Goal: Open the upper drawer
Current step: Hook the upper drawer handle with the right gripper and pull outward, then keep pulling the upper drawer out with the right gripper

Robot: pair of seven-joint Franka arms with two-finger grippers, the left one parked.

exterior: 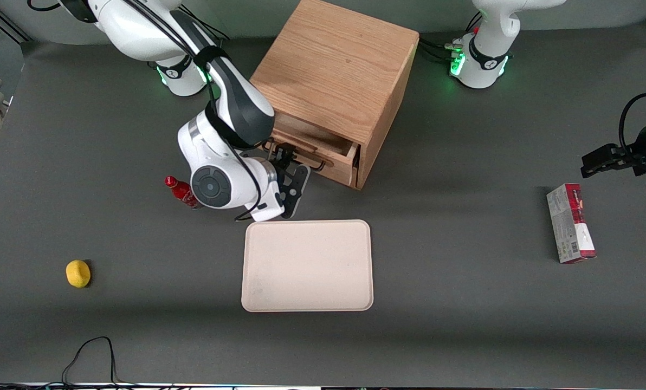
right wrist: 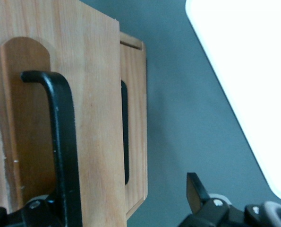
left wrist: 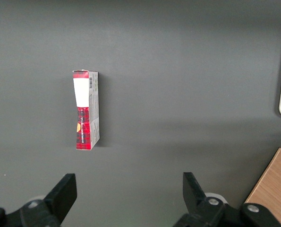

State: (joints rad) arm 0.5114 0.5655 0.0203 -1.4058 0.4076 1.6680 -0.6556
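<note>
- The beige tray (exterior: pixel 307 265) lies nearest the worktop's front edge, just in front of the cabinet. If you pull the upper drawer a long way out, watch that the wrist does not dip into the tray's rim.
- The red bottle (exterior: pixel 181 192) stands close beside the working arm's wrist. A sideways swing of the arm during the pull could knock it over.
- The gripper (exterior: pixel 284 156) is at the front of the upper drawer. Its fingers are apart, and in the right wrist view the black wire handle (right wrist: pixel 64 142) runs close against one finger (right wrist: pixel 36 210), with the other finger (right wrist: pixel 194 187) well clear.
- Nothing clamps the handle, so I judge slipping off to be the main risk. Pull at a slant and the finger may slide along the bar or let it go.
- The upper drawer (exterior: pixel 315 142) sits topmost in the wooden cabinet (exterior: pixel 334 70), at the middle of the worktop's back edge. It stands partly out, showing a shallow box interior; its front is light oak with a rounded recess under the handle.
- The lower drawer (right wrist: pixel 135 118) looks shut.
</note>
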